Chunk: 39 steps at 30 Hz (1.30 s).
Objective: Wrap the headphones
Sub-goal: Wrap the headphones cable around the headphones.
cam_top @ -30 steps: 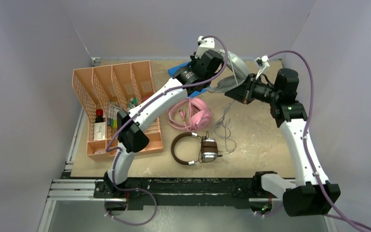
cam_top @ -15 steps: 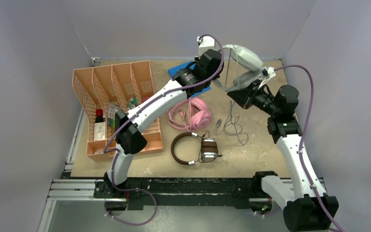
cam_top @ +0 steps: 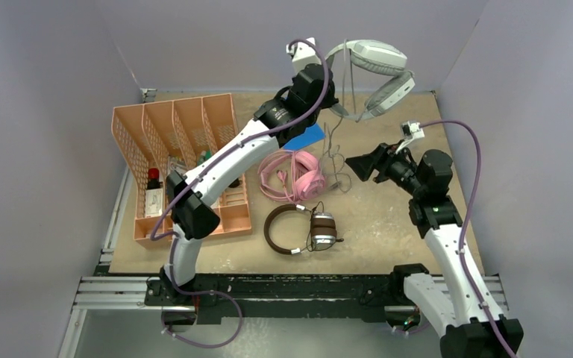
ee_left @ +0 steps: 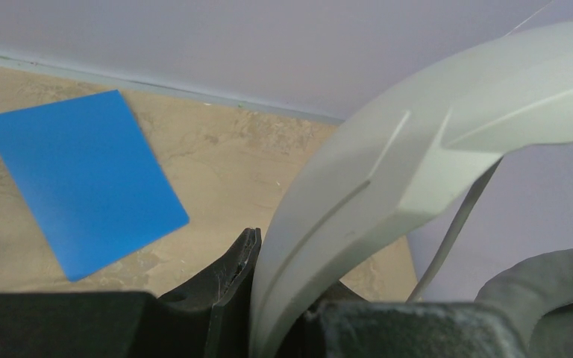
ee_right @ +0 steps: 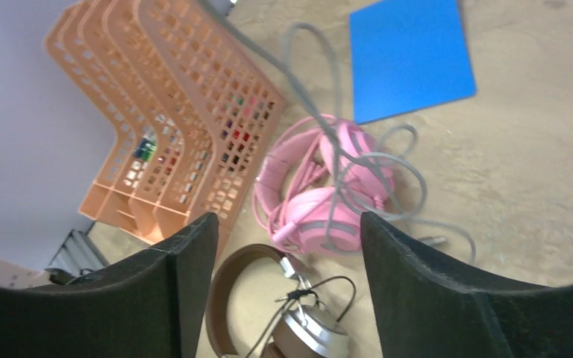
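**Corded headsets, three; one lifted, two lying**

- Orange rack (cam_top: 130,138): on the table left of the pink headset (cam_top: 298,175). Its contents are too small to name.
- Left hand (ee_left: 283,306): clamped on the headband of the light-grey headset (cam_top: 377,56), which hangs clear of the table, beyond and right of the pink headset.
- Brown-and-silver headset (cam_top: 295,230): lies just nearer than the pink headset, its thin black cable loose.
- Grey cable (cam_top: 333,149): drops from the lifted set, and its loops fall across and just right of the pink headset.
- Right hand (cam_top: 359,162): right of the pink headset, fingers apart, holding nothing.

Handling, as judged: the headband looks stiff and light, a sound place to hold. The cable looks limp and springy, likely to slip or snag on the pink headset, so it is best pinched on the free-hanging run.

Obscured: the plug end and the cable's joint with the cup cannot be made out. The left wrist view shows only part of the headband.
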### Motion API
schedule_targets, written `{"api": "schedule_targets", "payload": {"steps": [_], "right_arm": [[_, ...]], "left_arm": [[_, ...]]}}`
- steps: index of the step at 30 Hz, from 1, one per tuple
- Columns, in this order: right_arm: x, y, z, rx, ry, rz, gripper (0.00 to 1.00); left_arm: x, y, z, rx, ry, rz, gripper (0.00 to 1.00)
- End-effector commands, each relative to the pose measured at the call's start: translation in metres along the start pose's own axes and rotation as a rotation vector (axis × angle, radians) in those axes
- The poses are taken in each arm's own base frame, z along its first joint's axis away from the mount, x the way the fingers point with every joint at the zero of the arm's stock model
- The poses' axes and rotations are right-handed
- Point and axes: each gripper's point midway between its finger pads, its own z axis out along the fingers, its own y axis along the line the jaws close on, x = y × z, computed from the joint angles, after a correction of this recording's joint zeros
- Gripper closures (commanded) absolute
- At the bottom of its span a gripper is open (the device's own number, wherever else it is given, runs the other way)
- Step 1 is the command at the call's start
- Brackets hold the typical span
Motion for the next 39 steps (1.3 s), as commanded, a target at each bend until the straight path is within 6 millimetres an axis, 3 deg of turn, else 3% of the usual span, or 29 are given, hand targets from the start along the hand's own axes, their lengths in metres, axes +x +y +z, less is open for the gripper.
{"api": "schedule_targets", "payload": {"steps": [1,4,9,13,17,27,39], "right_arm": [[-0.005,-0.021,-0.005,0.132,-0.050,0.027,0.25],[-0.001,-0.043,-0.001,0.167,-0.045,0.089,0.23],[0.012,-0.055,0.023,0.015,0.088,0.142,0.26],[0.023,-0.049,0.035,-0.122,0.103,0.177,0.27],[0.039,-0.060,0.036,-0.094,0.132,0.180,0.40],[0.062,-0.059,0.026,-0.122,0.148,0.113,0.41],[0.061,-0.066,0.055,-0.154,0.140,0.053,0.51]], "left_arm": [[-0.095,-0.042,-0.051,0.175,-0.159,-0.161,1.00],[-0.099,-0.046,-0.058,0.201,-0.151,-0.165,1.00],[-0.100,-0.054,-0.065,0.244,-0.129,-0.175,1.00],[-0.100,-0.054,-0.067,0.250,-0.123,-0.173,1.00],[-0.098,-0.056,-0.068,0.260,-0.115,-0.174,1.00],[-0.099,-0.057,-0.069,0.269,-0.111,-0.169,1.00],[-0.103,-0.060,-0.075,0.286,-0.113,-0.177,1.00]]}}
